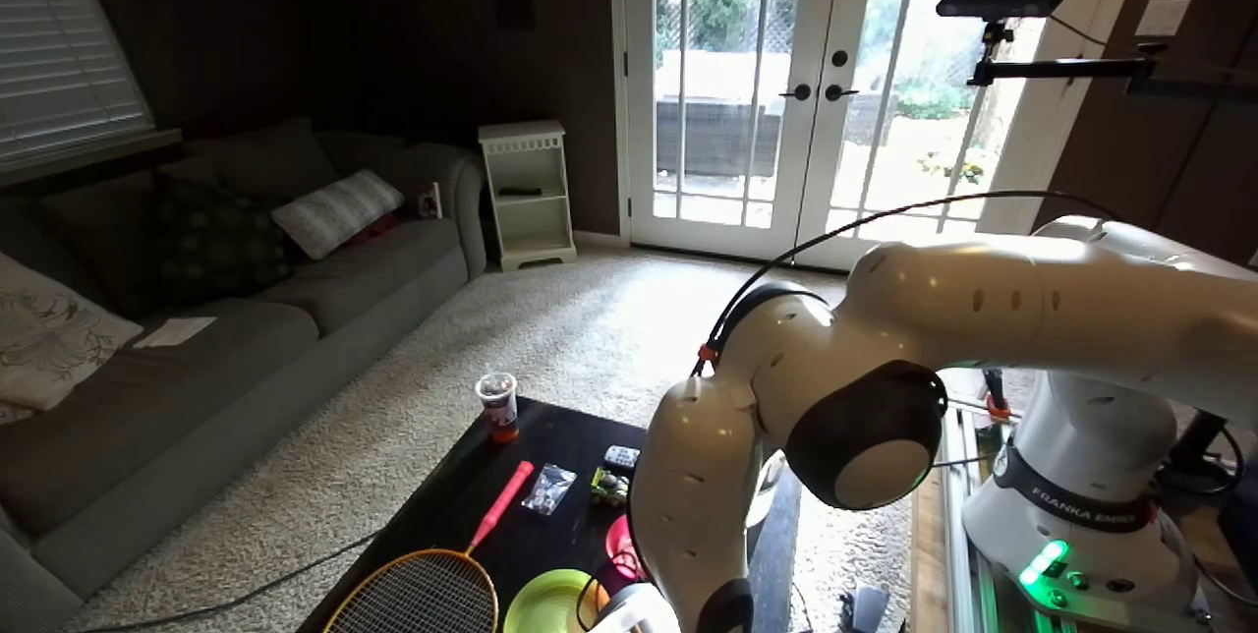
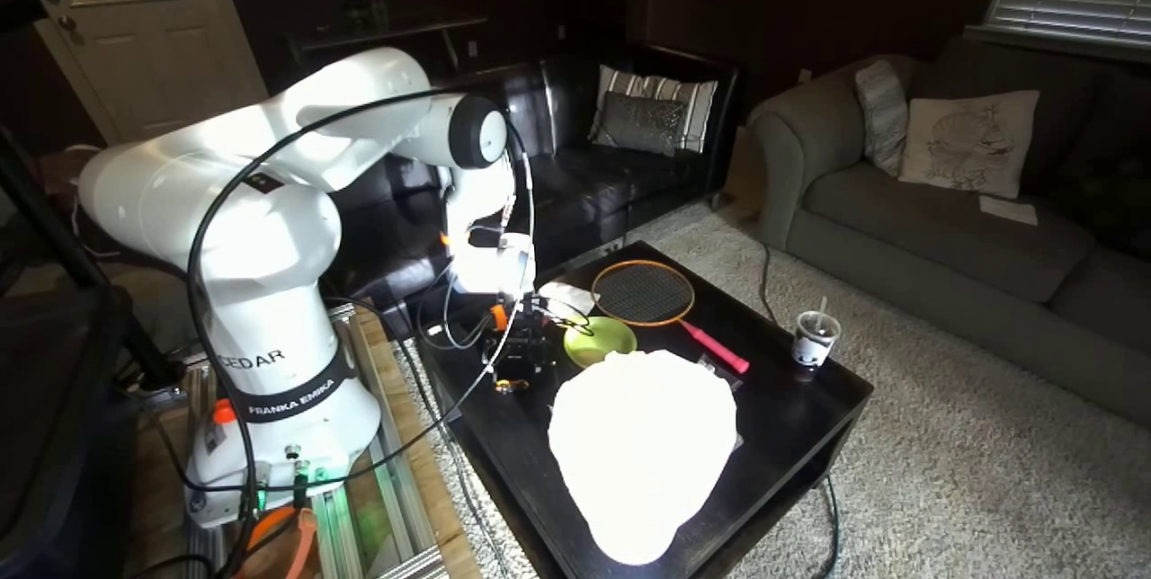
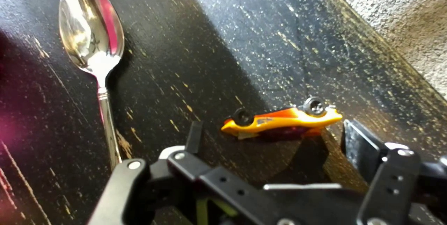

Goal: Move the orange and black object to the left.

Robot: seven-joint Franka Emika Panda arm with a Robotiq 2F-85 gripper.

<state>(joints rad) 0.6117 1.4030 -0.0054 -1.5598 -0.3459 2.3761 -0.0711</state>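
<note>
The orange and black object is a toy car [image 3: 279, 120] with dark wheels, lying on its side on the dark table in the wrist view. My gripper [image 3: 272, 127] is open there, with one finger off each end of the car and a small gap at each end. Nothing is held. In an exterior view the gripper [image 2: 521, 363] hangs low over the table, with the orange car [image 2: 511, 386] at its fingertips. In the remaining exterior view the car and the gripper are out of sight behind the arm or below the edge.
A spoon [image 3: 91, 26] lies left of the gripper; the table's edge [image 3: 380, 40] runs along the right. A green bowl [image 2: 601, 342], a racket [image 2: 644, 293], a cup [image 2: 815, 341] and an overexposed white object [image 2: 643, 444] stand on the table. A pink bowl [image 1: 621, 545] is beside the arm.
</note>
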